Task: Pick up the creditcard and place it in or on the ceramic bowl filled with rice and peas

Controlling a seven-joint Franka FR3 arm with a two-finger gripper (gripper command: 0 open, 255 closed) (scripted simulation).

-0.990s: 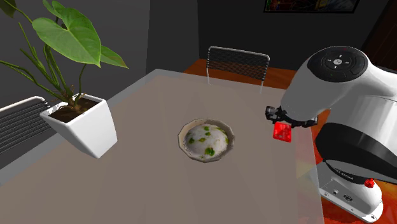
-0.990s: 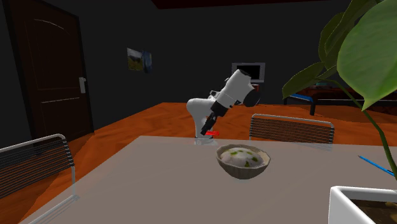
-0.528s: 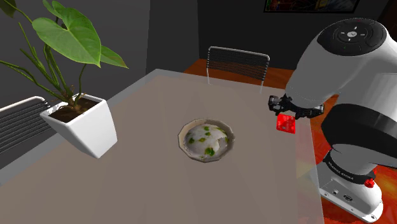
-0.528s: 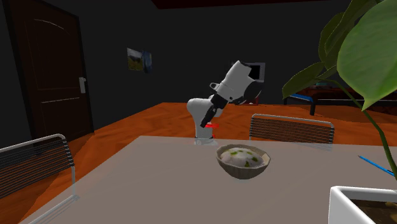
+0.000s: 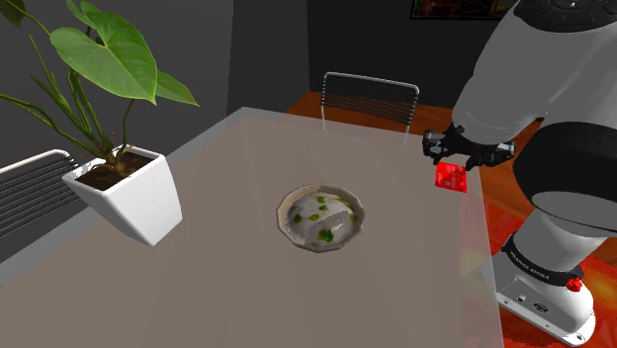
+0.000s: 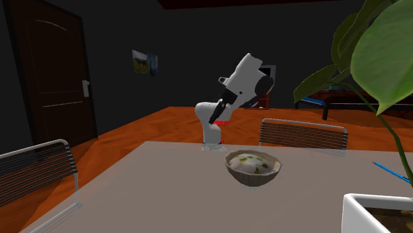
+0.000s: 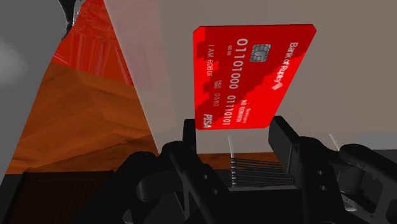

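Farthest from the claw, at the shoulder view's left, a plant [image 5: 99,59] in a white pot [image 5: 129,193] stands on the grey bench [image 5: 227,287]. Between the pot and the claw, well apart from both, the bowl [image 5: 319,219] sits upright on the bench, heaped with white rice and green peas. It lies lower than the claw. A chair [image 5: 369,99] with a wire back stands at the bench's far edge, beyond the claw. The claw [image 5: 455,163] hangs in the air over the bench's edge near the stand [image 5: 544,297], at the end of the white arm [image 5: 534,89]. Its two black fingers are closed on the red card [image 5: 451,178], which juts from the fingertips clear of the bench. In the wrist view the fingers [image 7: 283,143] clasp the card [image 7: 251,76] at one short end, one finger on each long edge. The card's face shows a chip and rows of numbers, and past it lie the grey bench and the orange floor [image 7: 83,108]. In the second exterior view the claw [image 6: 218,118] holds the card [image 6: 220,122] high, far behind the bowl [image 6: 253,167].
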